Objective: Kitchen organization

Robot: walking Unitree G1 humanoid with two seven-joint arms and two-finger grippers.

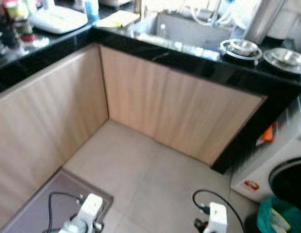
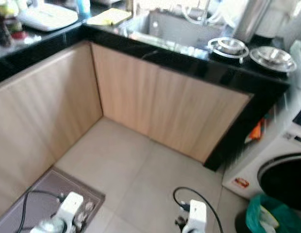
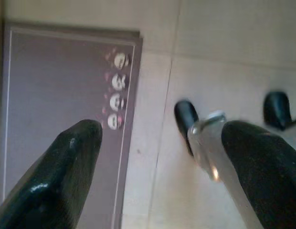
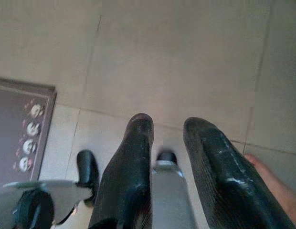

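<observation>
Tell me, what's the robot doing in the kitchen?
Nothing is being handled yet. The robot faces a corner of wooden cabinets under a black counter, where two metal bowls sit beside the sink. Both arms hang low: the left gripper is open above a floor mat, the right gripper open above bare tiles.

I see a black worktop (image 1: 189, 56) wrapping an L-shaped corner over pale wood cabinet fronts. On its right end, two steel bowls (image 1: 241, 47) sit side by side, upright, just beside the sink (image 1: 189, 29). On the left run: a white tray-like item (image 1: 58, 19), jars (image 1: 17, 22), and a yellow cloth (image 1: 119, 19), all blurred.
</observation>
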